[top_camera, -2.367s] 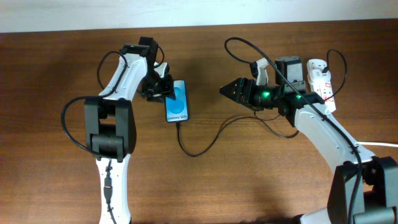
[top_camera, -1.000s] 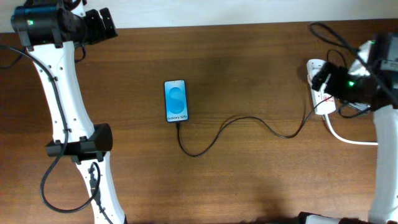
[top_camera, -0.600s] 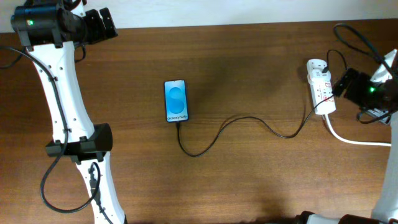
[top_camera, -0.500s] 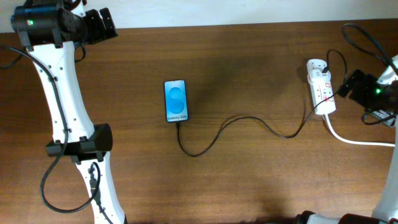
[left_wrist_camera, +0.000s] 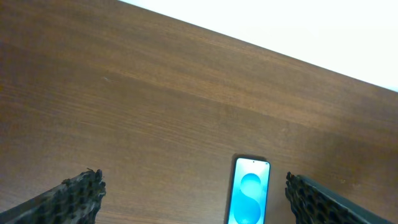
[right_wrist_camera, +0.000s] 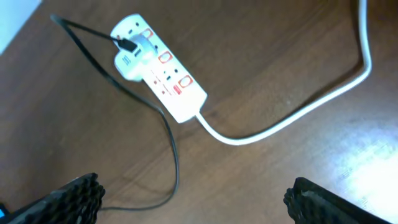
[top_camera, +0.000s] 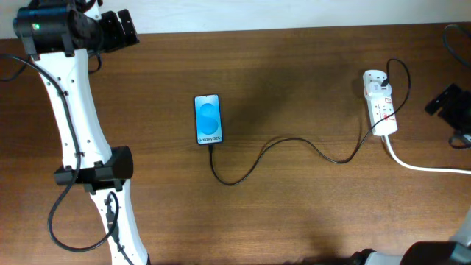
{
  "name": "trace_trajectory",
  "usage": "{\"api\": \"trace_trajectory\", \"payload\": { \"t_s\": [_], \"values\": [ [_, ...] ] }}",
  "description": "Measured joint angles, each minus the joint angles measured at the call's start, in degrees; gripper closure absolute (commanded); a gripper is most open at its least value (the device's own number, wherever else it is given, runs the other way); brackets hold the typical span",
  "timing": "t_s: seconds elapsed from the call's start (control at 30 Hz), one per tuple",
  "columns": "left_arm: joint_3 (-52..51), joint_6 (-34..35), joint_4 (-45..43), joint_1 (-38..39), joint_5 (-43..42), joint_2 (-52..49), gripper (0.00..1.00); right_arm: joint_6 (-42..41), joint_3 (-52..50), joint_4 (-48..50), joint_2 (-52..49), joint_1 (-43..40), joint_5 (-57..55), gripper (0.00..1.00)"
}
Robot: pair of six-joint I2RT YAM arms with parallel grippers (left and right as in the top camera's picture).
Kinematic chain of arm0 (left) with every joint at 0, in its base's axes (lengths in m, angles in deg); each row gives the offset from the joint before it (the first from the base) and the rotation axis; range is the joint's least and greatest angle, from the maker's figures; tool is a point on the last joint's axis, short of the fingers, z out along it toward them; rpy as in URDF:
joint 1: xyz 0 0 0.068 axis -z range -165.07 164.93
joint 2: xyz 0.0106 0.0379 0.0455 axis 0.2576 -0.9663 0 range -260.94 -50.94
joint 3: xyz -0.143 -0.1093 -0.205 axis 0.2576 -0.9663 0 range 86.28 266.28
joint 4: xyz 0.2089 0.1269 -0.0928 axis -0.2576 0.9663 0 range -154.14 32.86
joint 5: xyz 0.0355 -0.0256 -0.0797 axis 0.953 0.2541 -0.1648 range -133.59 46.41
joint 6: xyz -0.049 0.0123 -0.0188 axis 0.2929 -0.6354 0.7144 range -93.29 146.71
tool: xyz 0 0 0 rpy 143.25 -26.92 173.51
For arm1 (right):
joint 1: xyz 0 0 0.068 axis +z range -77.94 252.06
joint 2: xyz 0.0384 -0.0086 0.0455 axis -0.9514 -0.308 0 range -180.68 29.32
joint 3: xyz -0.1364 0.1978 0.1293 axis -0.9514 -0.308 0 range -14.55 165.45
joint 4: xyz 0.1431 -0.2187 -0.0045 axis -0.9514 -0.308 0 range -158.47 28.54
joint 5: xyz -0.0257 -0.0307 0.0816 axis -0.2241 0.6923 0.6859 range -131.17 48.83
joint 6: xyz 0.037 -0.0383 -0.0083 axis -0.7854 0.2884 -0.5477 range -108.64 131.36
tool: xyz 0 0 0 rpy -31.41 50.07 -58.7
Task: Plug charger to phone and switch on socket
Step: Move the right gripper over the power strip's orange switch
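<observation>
The phone (top_camera: 208, 119), blue screen up, lies mid-table; it also shows in the left wrist view, the phone (left_wrist_camera: 250, 198) low between my fingers. The charger (top_camera: 294, 140), a thin black cable, meets the phone's lower edge, loops across the wood and ends plugged in at the far end of the white socket (top_camera: 380, 103). My left gripper (top_camera: 126, 31) hangs open at the far left corner, well away from the phone. My right gripper (top_camera: 441, 101) sits open at the right edge, beside the socket and apart from it. From the right wrist, the socket (right_wrist_camera: 160, 67) shows red-marked switches and the charger (right_wrist_camera: 169, 127) trails down from it.
A thick white cord (top_camera: 423, 166) runs from the socket off the right edge; it curves past as the white cord (right_wrist_camera: 298, 112) in the right wrist view. The table's far edge meets a white wall (left_wrist_camera: 311, 31).
My right gripper has drawn back to the right, off the socket and out to the frame's edge. The left arm, phone and charger have not moved over the last second.
</observation>
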Motion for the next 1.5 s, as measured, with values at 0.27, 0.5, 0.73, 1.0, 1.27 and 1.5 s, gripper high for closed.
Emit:
{"api": "trace_trajectory", "payload": {
  "t_s": [0.27,0.5,0.73,1.0,1.27,1.5],
  "values": [
    [0.0,0.0,0.0,0.0,0.0,0.0,0.01,0.9,0.1,13.1,-14.4,-5.7,1.9,0.02],
    [0.0,0.0,0.0,0.0,0.0,0.0,0.01,6.8,3.3,14.8,-27.0,-3.4,5.2,0.02],
    [0.0,0.0,0.0,0.0,0.0,0.0,0.01,9.4,4.8,20.1,-33.1,2.0,5.2,0.02],
    [0.0,0.0,0.0,0.0,0.0,0.0,0.01,13.5,5.1,25.2,-33.3,2.4,2.8,0.02],
    [0.0,0.0,0.0,0.0,0.0,0.0,0.01,14.4,5.2,24.9,-36.0,2.5,2.5,0.02],
    [0.0,0.0,0.0,0.0,0.0,0.0,0.01,16.1,5.2,25.2,-36.1,4.4,1.0,0.01]
  ]
}}
